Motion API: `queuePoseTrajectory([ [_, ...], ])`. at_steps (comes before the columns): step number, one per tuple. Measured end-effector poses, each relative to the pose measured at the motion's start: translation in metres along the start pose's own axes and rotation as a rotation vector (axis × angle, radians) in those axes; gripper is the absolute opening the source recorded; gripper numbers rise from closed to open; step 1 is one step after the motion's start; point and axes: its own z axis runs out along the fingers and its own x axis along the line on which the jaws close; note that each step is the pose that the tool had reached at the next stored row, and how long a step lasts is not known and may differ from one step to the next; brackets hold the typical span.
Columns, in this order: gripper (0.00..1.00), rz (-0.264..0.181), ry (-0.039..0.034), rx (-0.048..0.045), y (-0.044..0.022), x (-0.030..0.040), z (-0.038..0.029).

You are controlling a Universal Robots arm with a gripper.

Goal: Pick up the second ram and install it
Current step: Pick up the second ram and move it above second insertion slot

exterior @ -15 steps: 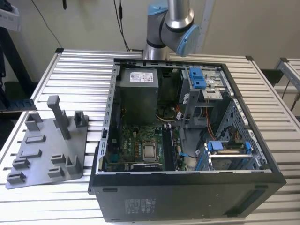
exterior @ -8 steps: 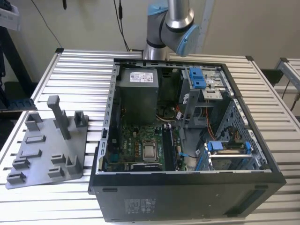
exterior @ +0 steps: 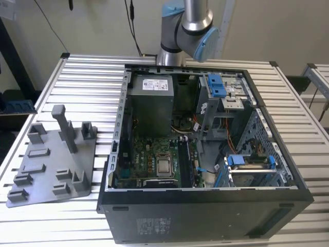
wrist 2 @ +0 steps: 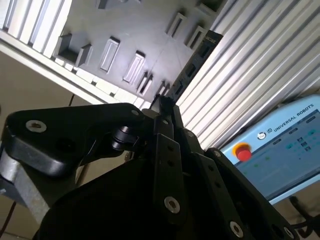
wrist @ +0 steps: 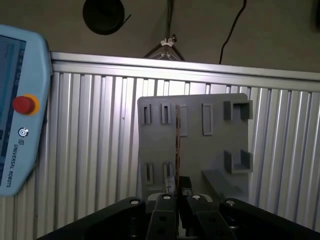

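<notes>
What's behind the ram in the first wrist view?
The grey fixture plate and the slatted table. The gripper, shut on the ram, hides its gripped end.

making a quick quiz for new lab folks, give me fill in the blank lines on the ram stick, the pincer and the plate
The black pincer is ____ on the long, thin, flat black memory stick.
In both wrist views, beyond the stick lies a ____ plastic fixture plate with upright posts.
In the exterior view that plate rests on the slatted metal table, on the exterior view's ____ of the open black computer case.
Missing words: shut; grey; left.
</notes>
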Motion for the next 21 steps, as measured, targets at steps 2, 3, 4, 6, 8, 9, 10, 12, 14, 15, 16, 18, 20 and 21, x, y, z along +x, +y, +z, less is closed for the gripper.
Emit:
queuePoseTrajectory([
  [2,0.14,0.000,-0.0002,0.0002,0.0000,0.0000,-0.0001],
  [3,0.14,0.000,-0.0003,0.0003,0.0000,0.0000,0.0000],
  [4,0.14,0.000,-0.0002,0.0002,0.0000,0.0000,-0.0001],
  [6,0.14,0.000,-0.0001,0.0001,0.0000,0.0000,-0.0003],
  [8,0.14,0.000,-0.0001,0.0001,0.0000,0.0000,-0.0004],
  [9,0.14,0.000,-0.0001,0.0001,0.0000,0.0000,-0.0004],
  [10,0.14,0.000,-0.0001,0.0001,0.0000,0.0000,-0.0005],
  [12,0.14,0.000,0.0000,0.0000,0.0000,0.0000,-0.0006],
  [14,0.14,0.000,0.0000,0.0000,-0.0005,0.0000,-0.0007],
  [15,0.14,0.000,0.0001,-0.0003,-0.0012,0.0001,-0.0008],
  [16,0.14,0.000,0.0000,-0.0001,-0.0024,0.0001,-0.0006],
  [18,0.14,0.000,0.0000,-0.0001,-0.0060,0.0003,-0.0006],
  [20,0.14,0.000,0.0000,-0.0002,-0.0107,0.0006,-0.0006],
  [21,0.14,0.000,0.0001,-0.0011,-0.0121,0.0007,-0.0008],
])
